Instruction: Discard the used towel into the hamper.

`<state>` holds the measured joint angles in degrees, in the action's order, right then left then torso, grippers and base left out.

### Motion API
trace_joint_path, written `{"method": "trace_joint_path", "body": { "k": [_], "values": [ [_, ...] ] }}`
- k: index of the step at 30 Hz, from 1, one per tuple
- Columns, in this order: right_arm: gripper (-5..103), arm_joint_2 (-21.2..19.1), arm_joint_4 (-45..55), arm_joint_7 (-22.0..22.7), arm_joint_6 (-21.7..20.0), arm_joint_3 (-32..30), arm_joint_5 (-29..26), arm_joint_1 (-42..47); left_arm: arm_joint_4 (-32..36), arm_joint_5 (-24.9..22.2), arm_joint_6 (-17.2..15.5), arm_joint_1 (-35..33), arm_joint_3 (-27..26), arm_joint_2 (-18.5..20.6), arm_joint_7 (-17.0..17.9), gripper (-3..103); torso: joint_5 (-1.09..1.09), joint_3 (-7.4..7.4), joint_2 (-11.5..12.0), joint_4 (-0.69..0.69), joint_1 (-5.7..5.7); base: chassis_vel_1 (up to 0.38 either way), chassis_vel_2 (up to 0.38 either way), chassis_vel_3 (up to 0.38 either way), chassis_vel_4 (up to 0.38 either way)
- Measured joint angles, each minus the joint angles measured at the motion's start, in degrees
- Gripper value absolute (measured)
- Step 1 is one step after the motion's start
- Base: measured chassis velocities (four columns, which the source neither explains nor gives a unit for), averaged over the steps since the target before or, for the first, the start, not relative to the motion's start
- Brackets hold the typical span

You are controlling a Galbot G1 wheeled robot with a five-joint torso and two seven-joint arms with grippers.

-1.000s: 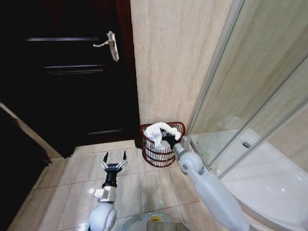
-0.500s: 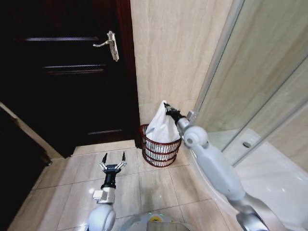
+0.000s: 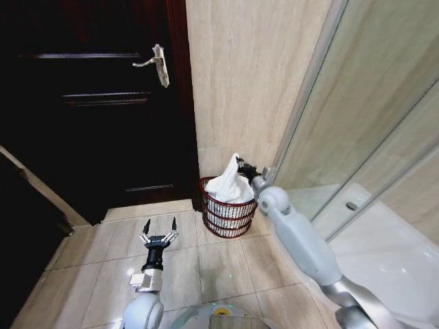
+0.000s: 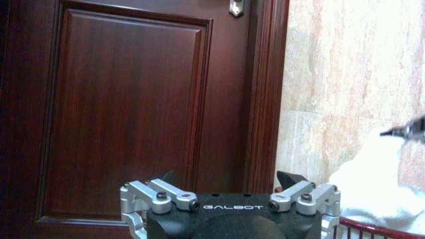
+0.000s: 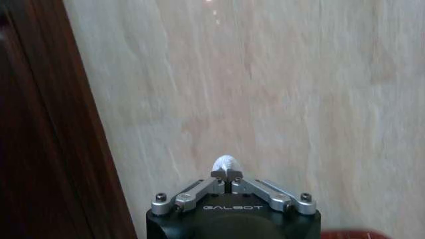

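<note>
Holding the used towel (image 3: 229, 185) by its top corner, our right gripper (image 3: 241, 164) sits just above the hamper (image 3: 226, 218), which stands on the floor against the tiled wall (image 3: 240, 75), tucked between the dark door (image 3: 89, 103) and the shower screen (image 3: 370, 116). From the right wrist view, the jaws are pinched tight on a little nub of white cloth (image 5: 226, 163). Most of the towel is already bunched inside the basket, with a peak of it pulled up toward the gripper, so we're basically at the drop-it stage.

Our take on doing this bit well: keep the pinch centred over the hamper's opening, not out over the rim, so the fabric folds down into the pile when we let go. Looks like the cloth is heaped pretty high, so a corner could flop over the edge if we let go off to one side. Opening the jaws fully should stop the towel snagging on a fingertip.

Our left gripper (image 3: 158, 232) is parked low over the floor tiles (image 3: 89, 274), well apart from the hamper, jaws spread wide and holding nothing.
</note>
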<state>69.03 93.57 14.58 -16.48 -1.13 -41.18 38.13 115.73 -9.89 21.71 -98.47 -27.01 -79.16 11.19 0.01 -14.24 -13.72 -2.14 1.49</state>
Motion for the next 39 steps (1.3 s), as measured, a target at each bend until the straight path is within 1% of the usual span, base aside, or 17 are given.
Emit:
{"method": "trace_joint_path", "body": {
  "k": [3, 4, 5, 8, 9, 10, 13, 14, 15, 17, 18, 20, 23, 24, 28, 35, 39],
  "values": [
    [1, -0.2, -1.8, -0.1, -2.8, 0.8, -0.1, -0.6, -0.1, 0.0, 0.5, -0.1, 0.0, 0.2, 0.0, 100, 0.0, 0.0, 0.0, 0.0, 0.0, 0.0, 0.0, 0.0, 0.0],
    [1, -0.2, -1.8, -0.1, -2.8, 0.8, -0.1, -0.6, -0.1, 0.0, 0.5, -0.1, 0.0, 0.2, 0.0, 100, 0.0, 0.0, 0.0, 0.0, 0.0, 0.0, 0.0, 0.0, 0.0],
    [1, -0.5, -2.2, 0.2, -4.2, 1.2, -0.5, -1.1, -0.1, 0.1, 0.5, -0.2, -0.1, 0.3, 0.0, 100, 0.0, 0.0, 0.0, 0.0, 0.0, 0.0, 0.0, 0.0, 0.0],
    [1, -1.9, -2.8, 2.6, -11.1, 2.6, -3.4, -3.3, 0.3, 0.1, 0.6, -0.5, -0.2, 0.4, 0.0, 100, 0.0, 0.0, 0.0, 0.0, 0.0, 0.0, 0.0, 0.0, 0.0],
    [1, -1.9, -2.8, 2.6, -11.1, 2.6, -3.4, -3.3, 0.3, 0.1, 0.6, -0.5, -0.2, 0.4, 0.0, 100, 0.0, 0.0, 0.0, 0.0, 0.0, 0.0, 0.0, 0.0, 0.0],
    [1, -2.3, -2.8, 4.1, -13.3, 3.1, -4.7, -4.0, 0.5, 0.1, 0.6, -0.7, -0.3, 0.4, 0.0, 100, 0.0, 0.0, 0.0, 0.0, 0.0, 0.0, 0.0, 0.0, 0.0],
    [1, -3.3, -1.5, 9.2, -19.9, 4.2, -11.8, -6.1, 1.0, 0.1, 0.4, -1.0, -0.8, 0.3, 0.0, 100, -0.01, 0.0, 0.0, 0.0, 0.0, 0.0, 0.0, 0.0, 0.0],
    [1, -3.3, -1.5, 9.2, -19.9, 4.2, -11.8, -6.1, 1.0, 0.1, 0.4, -1.0, -0.8, 0.3, 0.0, 100, -0.01, 0.0, 0.0, 0.0, 0.0, 0.0, 0.0, 0.0, 0.0],
    [1, -3.6, -1.0, 11.4, -21.9, 4.7, -15.0, -7.0, 1.2, -0.1, 0.4, -1.1, -1.1, 0.3, 0.0, 100, -0.01, 0.0, 0.0, 0.0, 0.0, 0.0, 0.0, 0.0, 0.0],
    [1, -3.7, -0.8, 15.3, -24.3, 5.6, -20.5, -8.7, 1.3, -0.5, 0.5, -1.4, -1.9, 0.4, -0.1, 100, 0.0, 0.0, 0.0, 0.0, 0.0, 0.0, 0.0, 0.0, 0.0],
    [1, -3.7, -0.8, 15.3, -24.3, 5.6, -20.5, -8.7, 1.3, -0.5, 0.5, -1.4, -1.9, 0.4, -0.1, 100, 0.0, 0.0, 0.0, 0.0, 0.0, 0.0, 0.0, 0.0, 0.0],
    [1, -3.7, -1.0, 18.4, -25.5, 6.6, -24.7, -10.2, 1.4, -1.2, 0.8, -1.7, -2.8, 0.4, -0.4, 100, -0.02, 0.0, 0.0, 0.0, 0.0, 0.0, 0.0, 0.0, 0.0],
    [1, -3.7, -1.4, 23.7, -25.6, 8.8, -33.4, -12.7, 1.0, -2.0, 1.7, -2.3, -3.9, 0.5, -0.9, 100, -0.01, 0.0, 0.0, 0.0, 0.0, 0.0, 0.0, 0.0, 0.0],
    [1, -3.7, -1.4, 23.7, -25.6, 8.8, -33.4, -12.7, 1.0, -2.0, 1.7, -2.3, -3.9, 0.5, -0.9, 100, -0.01, 0.0, 0.0, 0.0, 0.0, 0.0, 0.0, 0.0, 0.0],
    [1, -2.2, -5.9, 27.2, -25.6, 12.0, -39.3, -15.9, 0.2, -2.5, 2.6, -2.6, -4.5, 0.5, -1.2, 100, -0.01, 0.0, 0.0, 0.0, 0.0, 0.0, 0.0, 0.0, 0.0],
    [1, 0.3, -13.0, 29.8, -25.6, 15.9, -42.3, -18.9, 0.1, -3.1, 2.6, -2.0, -4.6, 0.5, -1.4, 100, -0.01, 0.0, 0.0, 0.0, 0.0, 0.0, 0.0, 0.0, 0.0],
    [1, 1.7, -17.6, 29.4, -25.6, 17.4, -42.7, -20.8, 0.1, -3.8, 2.5, -1.5, -4.9, 0.5, -1.9, 100, -0.02, 0.0, 0.0, 0.0, 0.0, 0.0, 0.0, 0.0, 0.0]
  ]
}}
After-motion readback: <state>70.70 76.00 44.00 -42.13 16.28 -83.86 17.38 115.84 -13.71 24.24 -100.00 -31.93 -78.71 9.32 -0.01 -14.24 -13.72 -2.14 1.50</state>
